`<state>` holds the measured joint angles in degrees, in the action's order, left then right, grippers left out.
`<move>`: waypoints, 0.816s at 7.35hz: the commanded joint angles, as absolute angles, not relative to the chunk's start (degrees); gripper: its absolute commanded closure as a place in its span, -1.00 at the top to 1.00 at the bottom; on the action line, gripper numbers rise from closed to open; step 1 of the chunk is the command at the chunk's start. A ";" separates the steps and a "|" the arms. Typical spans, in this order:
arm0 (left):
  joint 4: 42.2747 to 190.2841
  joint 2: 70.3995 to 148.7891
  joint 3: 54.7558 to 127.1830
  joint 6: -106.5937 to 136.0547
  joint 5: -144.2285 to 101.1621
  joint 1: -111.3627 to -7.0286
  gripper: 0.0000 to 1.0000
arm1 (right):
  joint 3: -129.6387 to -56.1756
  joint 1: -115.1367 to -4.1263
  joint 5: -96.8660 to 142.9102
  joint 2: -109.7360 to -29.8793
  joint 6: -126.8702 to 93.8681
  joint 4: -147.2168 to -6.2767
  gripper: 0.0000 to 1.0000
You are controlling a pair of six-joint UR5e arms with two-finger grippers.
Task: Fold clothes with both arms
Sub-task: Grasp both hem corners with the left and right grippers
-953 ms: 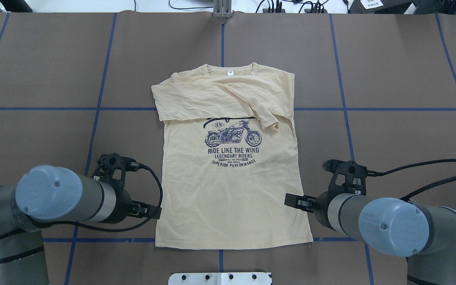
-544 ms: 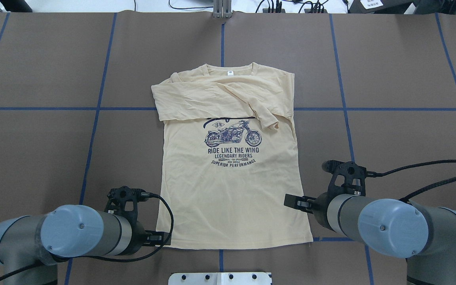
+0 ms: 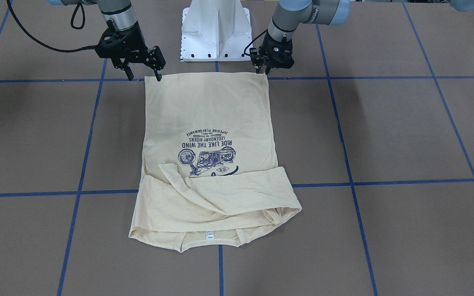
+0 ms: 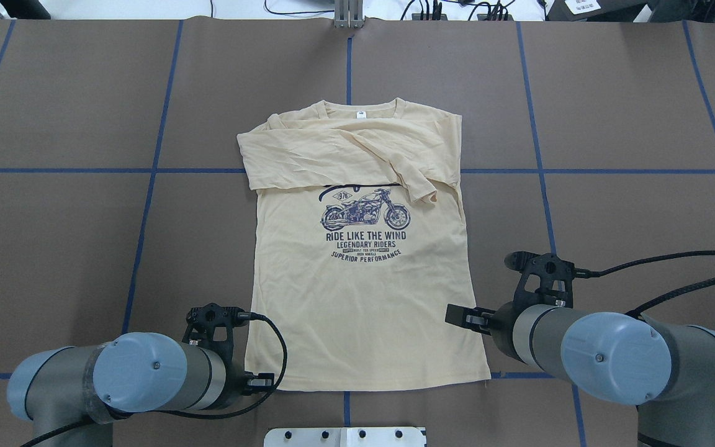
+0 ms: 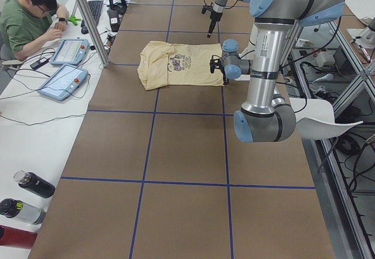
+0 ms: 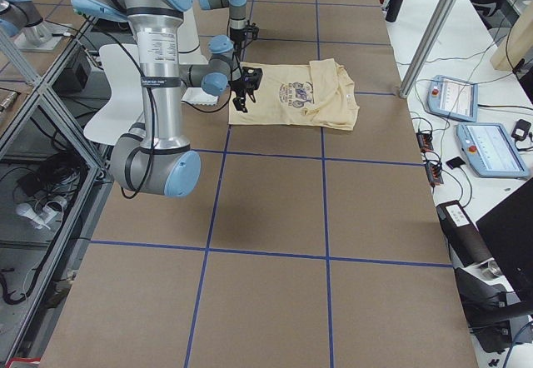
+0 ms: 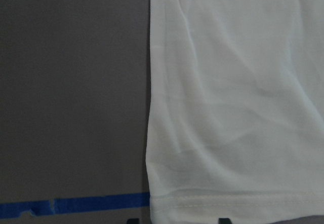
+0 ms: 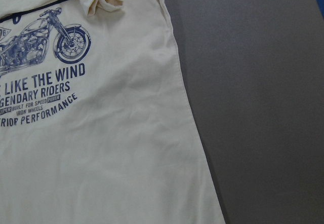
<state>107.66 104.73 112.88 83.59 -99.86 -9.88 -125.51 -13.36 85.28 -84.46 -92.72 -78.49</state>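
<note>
**A:** Garment position?

**B:** T-shirt lies flat on the table with the print up. It sits about midway between the table's two ends. The collar and neck tag point toward the edge far from the robot. The hem is toward the robot's edge and runs along a blue tape line. Both sleeves are folded in across the chest, one over the other.

**A:** Left claw?

**B:** Left gripper is at the hem corner on the robot's left, low over the table. Its jaws are parted. The left wrist view shows two dark fingertips at the bottom of the frame. One is over the table beside the corner, the other over the hem, with the corner between them.

**A:** Right claw?

**B:** Right gripper has its jaws spread wide with nothing between them. In the overhead view it is over the shirt's side edge on the robot's right, a little up from that hem corner. The right wrist view looks down on that side edge and the lettering. It appears to hang clear of the cloth, though the angles do not settle whether it touches.

**A:** Cloth condition near the hem?

**B:** Smooth, with faint ripples only. Both hem corners lie flat on the table.
</note>
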 commanded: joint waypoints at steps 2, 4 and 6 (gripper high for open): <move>107.40 104.85 112.94 83.23 -99.67 -10.11 -0.19 | -125.51 -13.36 85.25 -84.46 -92.72 -78.49 1.00; 106.96 104.77 112.85 83.23 -99.67 -10.63 -0.19 | -125.51 -13.36 85.25 -84.46 -92.72 -78.49 1.00; 106.79 104.59 112.59 83.23 -99.67 -10.81 -0.24 | -125.51 -13.27 85.25 -84.46 -92.72 -78.49 1.00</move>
<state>106.92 104.70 112.72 83.23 -99.67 -10.70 -125.47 -13.33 85.25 -84.46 -92.72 -78.49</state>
